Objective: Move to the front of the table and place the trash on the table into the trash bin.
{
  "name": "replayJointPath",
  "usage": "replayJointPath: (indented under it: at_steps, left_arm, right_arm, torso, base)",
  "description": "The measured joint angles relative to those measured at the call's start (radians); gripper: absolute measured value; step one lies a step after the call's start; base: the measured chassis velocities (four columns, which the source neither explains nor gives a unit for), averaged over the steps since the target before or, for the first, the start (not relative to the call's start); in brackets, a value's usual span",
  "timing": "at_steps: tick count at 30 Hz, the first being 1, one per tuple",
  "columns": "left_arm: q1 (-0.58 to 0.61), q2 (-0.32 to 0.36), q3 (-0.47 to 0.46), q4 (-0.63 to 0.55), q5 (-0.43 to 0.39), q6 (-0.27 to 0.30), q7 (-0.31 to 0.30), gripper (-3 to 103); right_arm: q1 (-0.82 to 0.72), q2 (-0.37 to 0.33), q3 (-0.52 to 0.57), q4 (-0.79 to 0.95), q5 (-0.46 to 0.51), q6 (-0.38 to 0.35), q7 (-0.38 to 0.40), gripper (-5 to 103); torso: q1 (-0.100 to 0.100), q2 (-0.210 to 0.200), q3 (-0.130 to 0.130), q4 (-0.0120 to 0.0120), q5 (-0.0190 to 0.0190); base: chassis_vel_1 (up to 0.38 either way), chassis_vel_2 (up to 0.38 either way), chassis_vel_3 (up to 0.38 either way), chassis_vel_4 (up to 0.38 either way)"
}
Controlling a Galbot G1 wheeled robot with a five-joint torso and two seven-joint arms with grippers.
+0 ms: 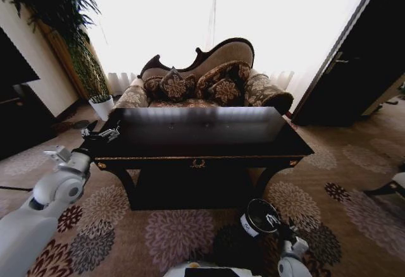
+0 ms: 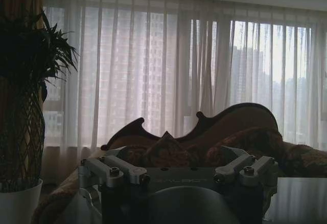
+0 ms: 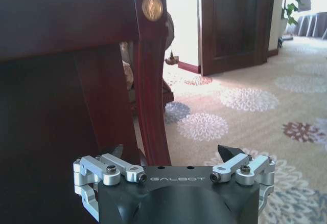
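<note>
The dark glossy table (image 1: 209,144) stands right in front of me, its gold emblem on the front rail. No trash is in view on its reflective top. The small black trash bin (image 1: 259,217) with a white label sits on the carpet before the table's right leg. My right gripper (image 1: 278,225) hovers low beside the bin, open and empty; in the right wrist view its fingers (image 3: 172,151) spread wide, facing the table's leg (image 3: 153,106). My left gripper (image 1: 104,133) is raised at the table's front left corner, open, and holds nothing.
A carved sofa (image 1: 202,81) with cushions stands behind the table, before bright curtains. A white plant pot (image 1: 101,106) sits at the back left, a dark cabinet (image 1: 19,112) on the left, and a dark door (image 1: 354,68) on the right. Patterned carpet lies all around.
</note>
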Motion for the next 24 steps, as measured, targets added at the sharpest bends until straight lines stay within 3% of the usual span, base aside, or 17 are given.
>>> replayJointPath:
  at_steps: [9, 16, 21, 24]
  left_arm:
    - [0.0, 0.0, 0.0, 0.0, 0.0, 0.0, 0.0, 100]
    - [0.0, 0.0, 0.0, 0.0, 0.0, 0.0, 0.0, 100]
    - [0.0, 0.0, 0.0, 0.0, 0.0, 0.0, 0.0, 100]
    - [0.0, 0.0, 0.0, 0.0, 0.0, 0.0, 0.0, 100]
  right_arm:
    - [-0.217, 0.052, 0.018, 0.298, -0.105, 0.109, -0.019, 100]
    - [-0.283, 0.026, 0.061, 0.463, -0.106, 0.13, -0.009, 100]
    - [-0.23, -0.026, 0.119, 0.579, -0.043, 0.049, 0.013, 100]
    - [-0.135, -0.112, 0.136, 0.618, 0.004, -0.037, 0.049, 100]
  torso:
    - [0.0, 0.0, 0.0, 0.0, 0.0001]
    - [0.0, 0.0, 0.0, -0.0001, 0.0002]
    - [0.0, 0.0, 0.0, -0.0001, 0.0002]
    - [0.0, 0.0, 0.0, 0.0, 0.0004]
  base:
    - [0.0, 0.0, 0.0, 0.0]
    - [0.0, 0.0, 0.0, 0.0]
    - [0.0, 0.0, 0.0, 0.0]
    - [0.0, 0.0, 0.0, 0.0]
